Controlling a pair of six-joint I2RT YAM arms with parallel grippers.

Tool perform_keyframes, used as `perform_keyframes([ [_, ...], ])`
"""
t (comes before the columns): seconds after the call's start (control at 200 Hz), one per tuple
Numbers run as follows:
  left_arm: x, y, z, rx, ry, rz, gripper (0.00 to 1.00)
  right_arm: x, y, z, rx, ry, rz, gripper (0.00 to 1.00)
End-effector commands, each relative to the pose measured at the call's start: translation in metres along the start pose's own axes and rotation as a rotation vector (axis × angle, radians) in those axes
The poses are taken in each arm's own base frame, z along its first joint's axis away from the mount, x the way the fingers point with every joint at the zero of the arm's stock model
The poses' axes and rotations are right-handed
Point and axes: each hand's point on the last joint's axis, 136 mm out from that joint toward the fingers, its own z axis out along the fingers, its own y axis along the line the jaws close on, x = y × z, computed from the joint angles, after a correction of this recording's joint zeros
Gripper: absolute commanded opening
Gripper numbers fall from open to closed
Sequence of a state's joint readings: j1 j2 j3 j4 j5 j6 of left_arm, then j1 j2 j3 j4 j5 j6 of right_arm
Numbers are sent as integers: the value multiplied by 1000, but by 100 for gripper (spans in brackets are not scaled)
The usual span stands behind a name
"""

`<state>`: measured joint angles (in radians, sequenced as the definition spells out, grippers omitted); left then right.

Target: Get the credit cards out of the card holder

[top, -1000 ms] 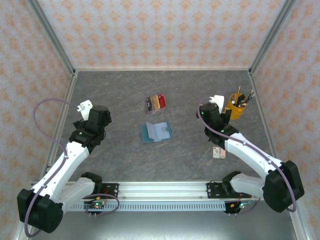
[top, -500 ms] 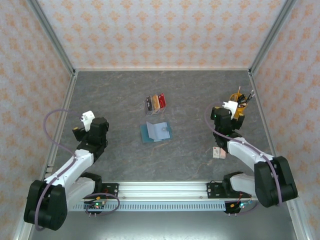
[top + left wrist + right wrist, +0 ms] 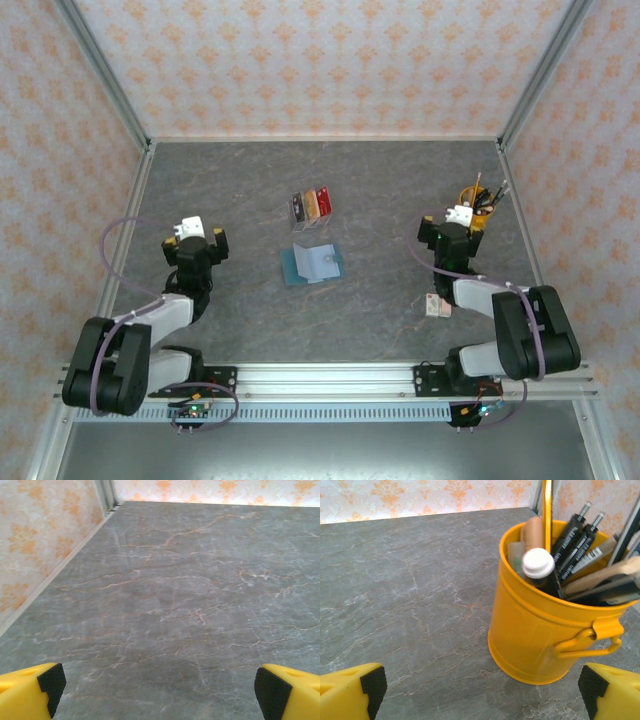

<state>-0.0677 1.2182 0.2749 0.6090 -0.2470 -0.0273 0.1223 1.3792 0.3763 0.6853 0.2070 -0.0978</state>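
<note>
The blue-teal card holder (image 3: 312, 264) lies open and flat in the middle of the table. Just behind it the credit cards (image 3: 312, 206) stand side by side in a clear holder: a dark one (image 3: 299, 208), a tan one (image 3: 312, 205) and a red one (image 3: 324, 202). My left gripper (image 3: 193, 233) is at the left, far from both; in the left wrist view it (image 3: 160, 690) is open over bare table. My right gripper (image 3: 456, 219) is at the right and is open (image 3: 481, 690), with nothing between its fingers.
A yellow pen cup (image 3: 545, 615) full of pens stands close in front of the right gripper, at the back right of the table (image 3: 475, 207). A small pink-and-white box (image 3: 437, 305) lies near the right arm. Patterned walls (image 3: 320, 60) enclose the table.
Both grippers have come down toward the table, the left about in place, the right a little toward the pen cup. The card holder and the cards have not moved.
</note>
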Motion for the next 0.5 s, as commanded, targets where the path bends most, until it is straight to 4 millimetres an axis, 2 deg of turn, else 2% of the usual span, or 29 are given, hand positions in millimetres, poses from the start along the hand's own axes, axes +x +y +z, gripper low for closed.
perform_keyframes([
  [0.0, -32, -14, 11, 85, -79, -19, 100, -4, 0, 9, -57, -43, 69, 100],
  [0.125, -25, -18, 20, 105, -92, -45, 100, 8, 2, 17, -70, -30, 67, 100],
  [0.26, -16, -22, 33, 96, -49, -37, 100, 8, 3, 19, -77, -18, 62, 100],
  [0.355, -11, -25, 42, 91, -28, -27, 100, 8, -3, 25, -23, 18, 72, 100],
  [0.495, -12, -27, 44, 76, -14, -8, 100, 8, -3, 27, -28, 23, 78, 100],
])
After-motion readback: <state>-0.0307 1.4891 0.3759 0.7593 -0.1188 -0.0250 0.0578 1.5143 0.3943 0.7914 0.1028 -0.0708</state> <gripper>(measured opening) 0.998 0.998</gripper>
